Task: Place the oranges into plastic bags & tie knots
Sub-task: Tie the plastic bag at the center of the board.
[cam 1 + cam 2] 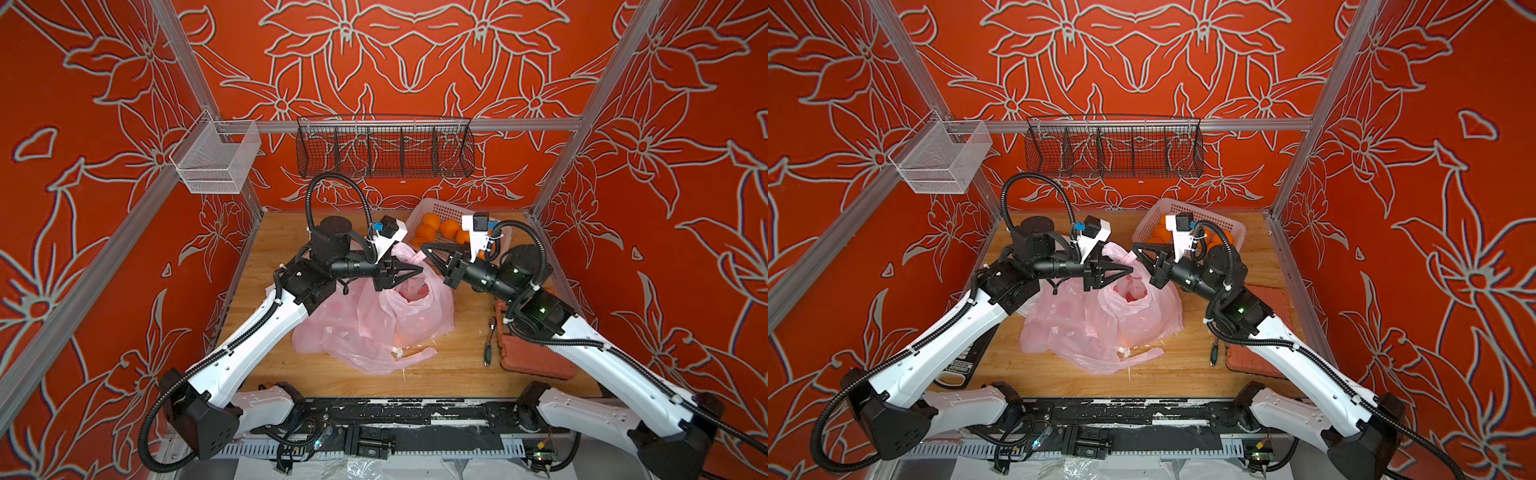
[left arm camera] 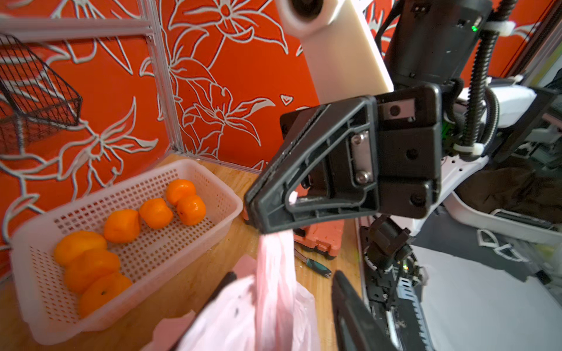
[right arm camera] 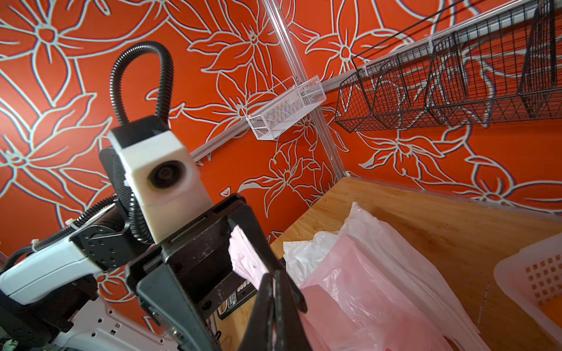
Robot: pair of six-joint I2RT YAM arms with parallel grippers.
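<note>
My right claw (image 2: pixel 254 212) is clamped on the pink bag's (image 1: pixel 374 324) handle, held up. My left claw (image 1: pixel 417 270) is half apart with bag film between; can't tell if it's pinched. The bag is slumped mid-table, oranges (image 2: pixel 121 225) in the basket (image 2: pixel 213 179) behind. Step: probably gathering handles for the knot. Next: left grips the other handle firmly, then cross.

Both top views looked steeply down from high above the six o'clock edge of the wooden table (image 1: pixel 457 365), facing twelve o'clock from far enough back to take in both arms whole. The left wrist camera sat close over the table and faced about two o'clock, onto the white basket (image 2: pixel 213 182) and the right arm's camera housing (image 2: pixel 334 45). The right wrist camera faced about ten o'clock, onto the left arm's camera housing (image 3: pixel 164 176), and both shared the pink bag (image 2: pixel 273 273) between them.
</note>
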